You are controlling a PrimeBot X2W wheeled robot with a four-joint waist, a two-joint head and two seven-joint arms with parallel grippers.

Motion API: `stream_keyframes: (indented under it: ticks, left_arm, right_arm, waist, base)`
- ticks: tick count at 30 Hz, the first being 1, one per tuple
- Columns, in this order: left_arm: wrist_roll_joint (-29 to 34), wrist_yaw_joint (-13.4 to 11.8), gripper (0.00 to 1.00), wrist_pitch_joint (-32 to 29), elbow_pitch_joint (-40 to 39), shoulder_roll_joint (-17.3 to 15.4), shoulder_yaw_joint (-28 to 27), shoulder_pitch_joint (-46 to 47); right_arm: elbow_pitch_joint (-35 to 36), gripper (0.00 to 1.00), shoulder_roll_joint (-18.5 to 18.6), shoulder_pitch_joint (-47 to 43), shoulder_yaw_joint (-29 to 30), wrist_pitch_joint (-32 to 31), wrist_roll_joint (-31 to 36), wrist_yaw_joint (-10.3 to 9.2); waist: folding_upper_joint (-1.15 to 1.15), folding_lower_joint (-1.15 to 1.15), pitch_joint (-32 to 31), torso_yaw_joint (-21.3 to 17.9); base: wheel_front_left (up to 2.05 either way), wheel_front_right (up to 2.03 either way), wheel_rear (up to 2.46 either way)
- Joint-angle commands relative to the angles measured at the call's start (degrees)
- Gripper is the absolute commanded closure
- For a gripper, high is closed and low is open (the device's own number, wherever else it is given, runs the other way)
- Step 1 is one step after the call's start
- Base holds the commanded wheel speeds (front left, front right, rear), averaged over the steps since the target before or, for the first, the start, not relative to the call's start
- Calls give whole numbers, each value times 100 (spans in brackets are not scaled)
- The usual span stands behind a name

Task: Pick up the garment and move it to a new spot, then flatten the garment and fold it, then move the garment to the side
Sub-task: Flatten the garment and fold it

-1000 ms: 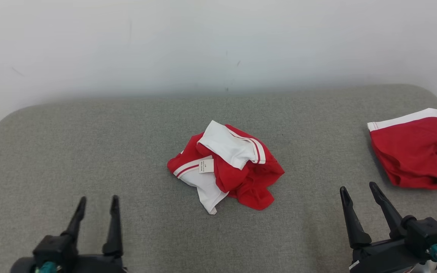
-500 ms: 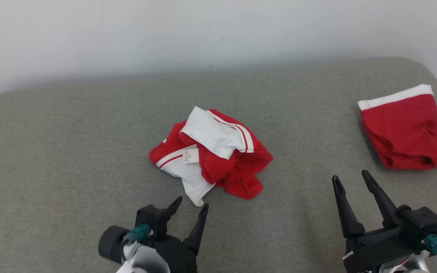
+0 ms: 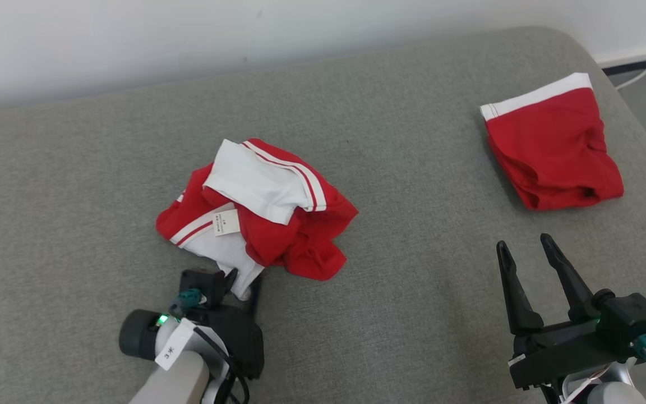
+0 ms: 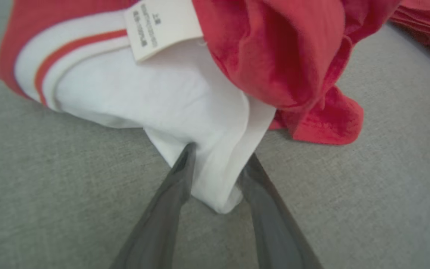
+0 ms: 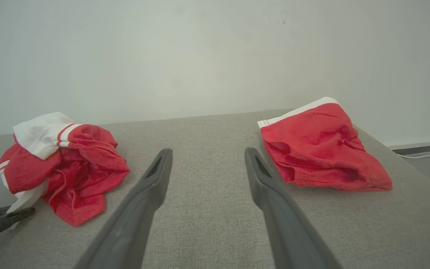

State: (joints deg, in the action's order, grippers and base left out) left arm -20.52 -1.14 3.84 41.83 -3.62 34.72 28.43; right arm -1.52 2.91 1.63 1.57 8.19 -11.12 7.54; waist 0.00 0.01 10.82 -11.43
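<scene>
The crumpled red and white garment lies in a heap on the grey cushioned surface, left of centre. It has a white label facing up. My left gripper is at the heap's near edge, open, with its two fingers either side of a white corner that pokes out. The wrist view shows both fingers touching that white fabric, still well apart. My right gripper hovers open at the lower right, with nothing between its fingers. From there the garment sits far to the left.
A second red garment with a white waistband lies folded at the far right, close to the surface's rounded right edge. A pale wall runs behind the grey surface. A white cable lies on the floor beyond the right edge.
My left gripper has travelled forward and inward from the lower left to the garment's white corner, and its fingers have narrowed a little. The head camera has shifted. The right gripper stays open.
</scene>
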Motion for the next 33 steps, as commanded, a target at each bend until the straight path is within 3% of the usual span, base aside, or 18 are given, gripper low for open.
stream_keyframes:
  ticks: [1,7,13,19,25,28,33]
  left_arm:
    - [-73,-56,100,107,149,-14,-64,121]
    - [-60,-204,100,546,189,-81,-164,213]
    - [105,-409,100,752,-665,-488,-194,-30]
    - [254,-776,100,399,-2259,-1162,-348,-428]
    - [264,-1358,100,-174,-3914,-1859,-744,-1073]
    - [153,-1569,100,-353,-4293,-2058,-972,-1351]
    - [-198,-1659,100,-442,-4308,-2157,-1263,-1669]
  right_arm:
    - [-20,0,6,40,51,56,-46,-11]
    - [-82,0,6,18,165,121,-67,-11]
    - [-158,0,7,-8,240,180,-116,-11]
    - [-213,0,7,16,305,206,-142,-11]
    - [-242,0,7,18,340,229,-165,-11]
    - [-244,0,6,14,345,230,-189,-11]
    - [-224,0,6,26,344,191,-177,-11]
  waist:
    - [0,-1,127,-107]
    - [0,-1,113,16]
    - [0,-1,10,331]
    - [0,-1,-88,664]
    - [0,-1,-167,824]
    - [0,-1,-175,836]
    - [0,-1,-169,810]
  base:
    - [0,0,0]
    - [0,0,0]
    - [0,0,0]
    - [0,0,0]
    - [0,0,0]
    - [0,0,0]
    - [0,0,0]
